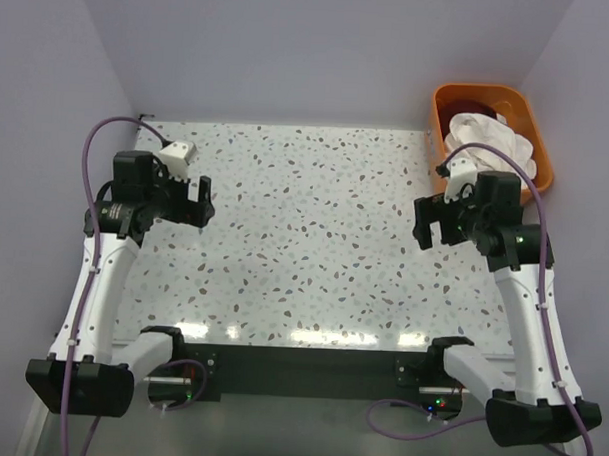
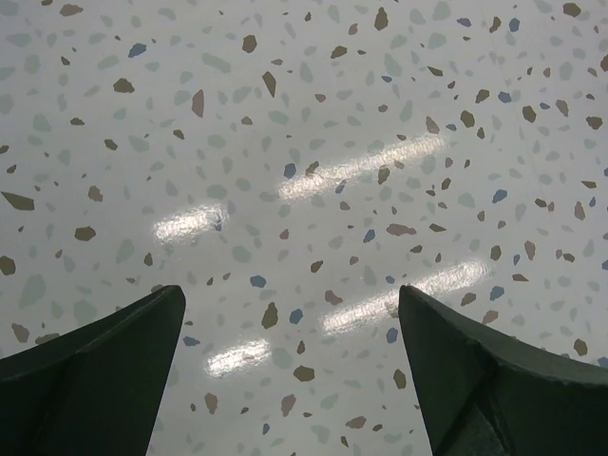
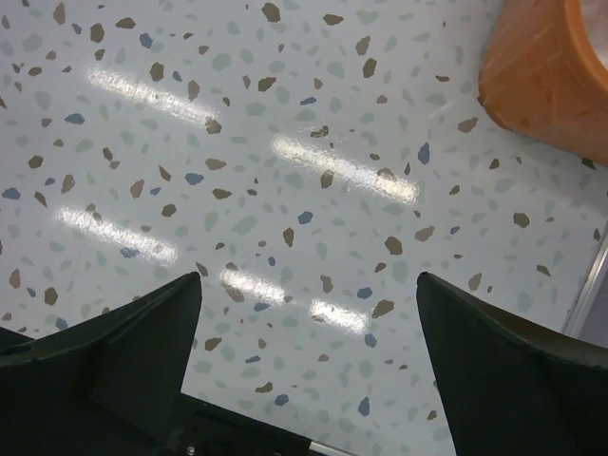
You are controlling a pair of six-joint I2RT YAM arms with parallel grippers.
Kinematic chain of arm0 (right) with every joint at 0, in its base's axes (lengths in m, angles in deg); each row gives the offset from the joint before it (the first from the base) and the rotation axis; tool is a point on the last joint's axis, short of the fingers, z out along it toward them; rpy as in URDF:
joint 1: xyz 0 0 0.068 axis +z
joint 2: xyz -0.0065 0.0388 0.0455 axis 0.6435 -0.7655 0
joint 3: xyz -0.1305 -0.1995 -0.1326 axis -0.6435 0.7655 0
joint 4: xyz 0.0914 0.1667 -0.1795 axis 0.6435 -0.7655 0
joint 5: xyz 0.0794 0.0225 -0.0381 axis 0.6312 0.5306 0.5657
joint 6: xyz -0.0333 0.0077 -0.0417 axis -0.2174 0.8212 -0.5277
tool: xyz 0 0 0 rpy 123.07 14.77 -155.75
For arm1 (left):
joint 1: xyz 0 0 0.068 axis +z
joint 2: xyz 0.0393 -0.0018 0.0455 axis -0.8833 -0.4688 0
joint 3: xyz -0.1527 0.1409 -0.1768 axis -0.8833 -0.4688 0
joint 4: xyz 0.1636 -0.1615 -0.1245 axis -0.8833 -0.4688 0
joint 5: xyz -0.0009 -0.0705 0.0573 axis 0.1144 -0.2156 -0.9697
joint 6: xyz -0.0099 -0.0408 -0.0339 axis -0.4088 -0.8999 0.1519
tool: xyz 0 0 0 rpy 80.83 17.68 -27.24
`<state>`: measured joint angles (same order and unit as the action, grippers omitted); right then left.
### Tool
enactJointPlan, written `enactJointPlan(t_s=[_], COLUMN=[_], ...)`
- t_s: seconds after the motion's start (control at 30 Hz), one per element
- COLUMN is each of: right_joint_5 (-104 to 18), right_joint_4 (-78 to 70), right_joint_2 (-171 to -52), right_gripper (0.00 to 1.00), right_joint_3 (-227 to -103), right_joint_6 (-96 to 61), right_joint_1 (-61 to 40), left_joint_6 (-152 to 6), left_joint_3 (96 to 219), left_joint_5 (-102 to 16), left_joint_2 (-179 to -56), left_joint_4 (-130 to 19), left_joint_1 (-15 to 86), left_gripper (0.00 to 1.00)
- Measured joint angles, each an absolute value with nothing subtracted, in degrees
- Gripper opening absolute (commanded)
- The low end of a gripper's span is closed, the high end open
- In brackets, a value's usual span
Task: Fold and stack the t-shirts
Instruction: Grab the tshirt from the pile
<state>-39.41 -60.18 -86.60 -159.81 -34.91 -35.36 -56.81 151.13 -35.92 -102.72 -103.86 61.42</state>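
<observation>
- Where the one speckled terrazzo desk point(image 1: 314, 238) spreads, two arms hover: the left gripper point(image 1: 205, 202) near its left edge and the right gripper point(image 1: 423, 222) near its right edge, both with jaws spread wide, holding nothing.
- One orange tub point(image 1: 536, 126) sits at the far right corner.
- One cream-white t-shirt point(image 1: 493, 140) lies bundled inside it. Dark red shows behind the shirt, but I cannot tell how many pieces.

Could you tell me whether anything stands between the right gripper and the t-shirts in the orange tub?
Only the wall of the orange tub. The t-shirts lie heaped inside it, at the far right corner of the table, so the open right gripper would have to go over the rim. Nothing else visible intervenes.
</observation>
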Motion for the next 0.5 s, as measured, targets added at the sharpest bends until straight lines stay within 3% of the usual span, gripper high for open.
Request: enactJointPlan(t_s=[0.23, 0.5], right_joint_5=[-44.7, -44.7], right_joint_4=[-59.2, -57.9], right_joint_2=[-97.2, -119.7], right_gripper=[0.99, 0.99], right_joint_3=[-170.6, -194.4], right_joint_6=[-36.0, -37.2], right_joint_1=[-38.0, -53.5], left_joint_6=[-55.6, -53.9], left_joint_3=[153.6, 156.5], left_joint_5=[-36.0, -35.4], left_joint_2=[-105.9, -108.6], left_joint_4=[-103.9, -103.8], left_joint_1=[61.4, 61.4], left_gripper=[1.0, 1.0])
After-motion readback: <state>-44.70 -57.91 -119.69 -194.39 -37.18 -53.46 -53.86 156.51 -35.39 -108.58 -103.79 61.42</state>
